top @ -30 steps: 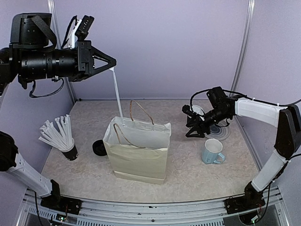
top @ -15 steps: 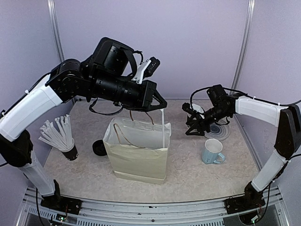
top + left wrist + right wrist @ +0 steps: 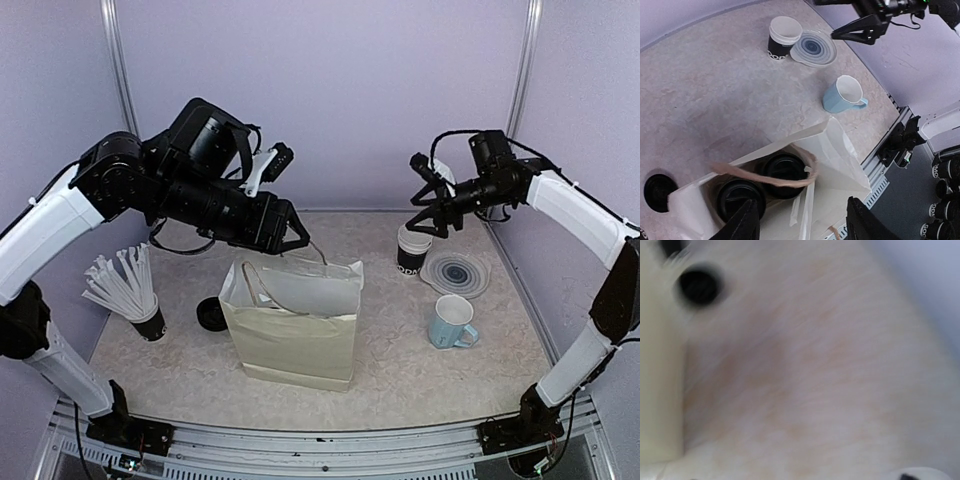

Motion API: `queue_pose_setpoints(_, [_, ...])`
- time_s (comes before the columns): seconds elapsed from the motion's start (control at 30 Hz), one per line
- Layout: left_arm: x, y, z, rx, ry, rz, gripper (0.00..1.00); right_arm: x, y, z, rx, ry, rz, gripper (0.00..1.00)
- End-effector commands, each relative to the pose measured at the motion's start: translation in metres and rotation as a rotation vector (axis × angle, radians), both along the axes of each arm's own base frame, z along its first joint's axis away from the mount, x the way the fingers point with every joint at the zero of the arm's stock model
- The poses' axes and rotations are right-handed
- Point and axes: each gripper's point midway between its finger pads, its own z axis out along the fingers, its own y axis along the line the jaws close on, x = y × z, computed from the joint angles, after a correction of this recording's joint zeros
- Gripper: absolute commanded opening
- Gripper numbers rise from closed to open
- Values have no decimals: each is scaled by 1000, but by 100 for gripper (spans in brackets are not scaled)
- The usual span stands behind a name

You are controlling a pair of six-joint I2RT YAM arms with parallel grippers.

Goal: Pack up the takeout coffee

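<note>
The paper bag [image 3: 293, 322] is found standing upright at mid-table with its mouth open to the top, evidently so that cups can be lowered straight in; one brown handle [image 3: 771, 179] is draped across the opening. In the left wrist view two lidded takeout cups [image 3: 740, 194] [image 3: 785, 167] are seen side by side on the bag floor; both are upright, long axis vertical, black lids uppermost. A slim white stick [image 3: 808, 207] appears to lean in the bag just beside them. The left gripper [image 3: 290, 240] is held directly above the bag mouth, pointed down into it; its fingers are spread and nothing is pinched between them, which is judged consistent with a drop-off position. A third takeout cup [image 3: 411, 250] is noted outside the bag, at the far right, touching or just beside the ringed plate [image 3: 462, 274]; it is upright, white mouth upward and uncovered, lettering on its side wall. A loose black lid [image 3: 211, 313] lies flat on the table left of the bag, well apart from that cup. The right gripper [image 3: 427, 203] is raised above the uncovered cup with its fingers apart and empty; its own camera view is blurred and shows no fingers. The blue mug [image 3: 452, 322] and the cup of white sticks [image 3: 140, 298] are set aside; neither is judged part of the order. Packing is judged incomplete; one cup is yet to be lidded and bagged.
</note>
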Motion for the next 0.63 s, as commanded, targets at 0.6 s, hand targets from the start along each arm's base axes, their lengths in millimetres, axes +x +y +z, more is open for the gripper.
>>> queue_pose_setpoints(0.6, [164,225,54,121,-506,693,99,7,-128,135,325,-293,-705,99])
